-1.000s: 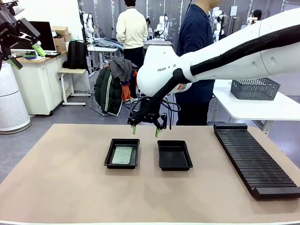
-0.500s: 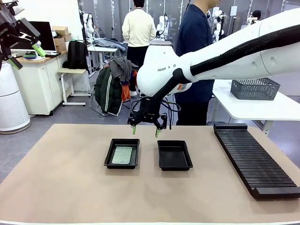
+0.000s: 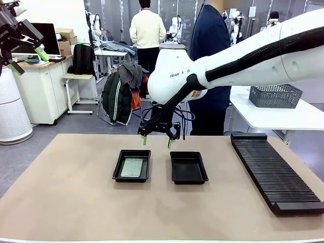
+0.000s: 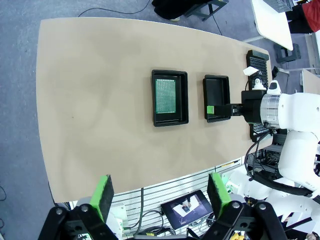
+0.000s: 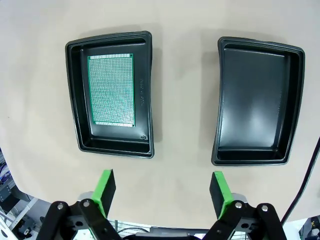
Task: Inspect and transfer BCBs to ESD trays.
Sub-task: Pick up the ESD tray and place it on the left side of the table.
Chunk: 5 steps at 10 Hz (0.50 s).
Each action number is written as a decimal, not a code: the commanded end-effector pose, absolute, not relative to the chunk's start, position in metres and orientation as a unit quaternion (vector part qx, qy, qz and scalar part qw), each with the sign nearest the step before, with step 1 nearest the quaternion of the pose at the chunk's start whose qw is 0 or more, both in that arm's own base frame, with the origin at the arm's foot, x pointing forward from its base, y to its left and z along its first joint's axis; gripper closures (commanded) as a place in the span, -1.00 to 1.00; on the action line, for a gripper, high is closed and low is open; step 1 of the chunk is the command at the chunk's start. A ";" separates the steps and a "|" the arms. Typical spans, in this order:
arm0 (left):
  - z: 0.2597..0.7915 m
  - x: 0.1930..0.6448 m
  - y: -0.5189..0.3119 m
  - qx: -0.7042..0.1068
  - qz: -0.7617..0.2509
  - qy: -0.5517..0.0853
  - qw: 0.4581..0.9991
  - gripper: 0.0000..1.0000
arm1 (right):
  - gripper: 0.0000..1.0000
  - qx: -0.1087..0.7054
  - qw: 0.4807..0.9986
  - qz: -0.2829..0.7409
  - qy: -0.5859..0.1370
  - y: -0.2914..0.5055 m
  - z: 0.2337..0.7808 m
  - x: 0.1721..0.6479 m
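Fingers [image 3: 144,140] of the right gripper [image 3: 156,142] hung spread and empty over the gap between 2 ESD trays [image 3: 115,172]; the left gripper [image 3: 29,61], raised well apart, was spread too. 1 BCB [image 3: 132,167] lay in the left-hand tray. An off-centre descent could clip a rim and skid that tray.

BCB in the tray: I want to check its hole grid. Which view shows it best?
The right wrist view: the BCB is seen close, top-down in its ESD tray, grid clear. The front view shows it small and slanted; the left wrist view, tiny from above.
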<state>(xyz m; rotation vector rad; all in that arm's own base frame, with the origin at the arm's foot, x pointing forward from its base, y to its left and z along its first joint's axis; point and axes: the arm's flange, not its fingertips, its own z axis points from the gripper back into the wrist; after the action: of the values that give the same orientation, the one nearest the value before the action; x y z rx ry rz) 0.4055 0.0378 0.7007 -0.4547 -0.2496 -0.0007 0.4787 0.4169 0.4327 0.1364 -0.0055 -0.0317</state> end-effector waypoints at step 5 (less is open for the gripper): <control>0.700 0.404 0.038 -0.225 0.001 -0.123 0.966 -1.00 | -1.00 0.073 0.997 -0.018 -0.002 0.417 0.433 0.477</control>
<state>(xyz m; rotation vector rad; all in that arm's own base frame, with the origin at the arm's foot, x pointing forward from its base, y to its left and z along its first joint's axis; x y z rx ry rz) 0.4055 0.0378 0.7007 -0.4547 -0.2496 -0.0007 0.4787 0.4169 0.4327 0.1364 -0.0055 -0.0317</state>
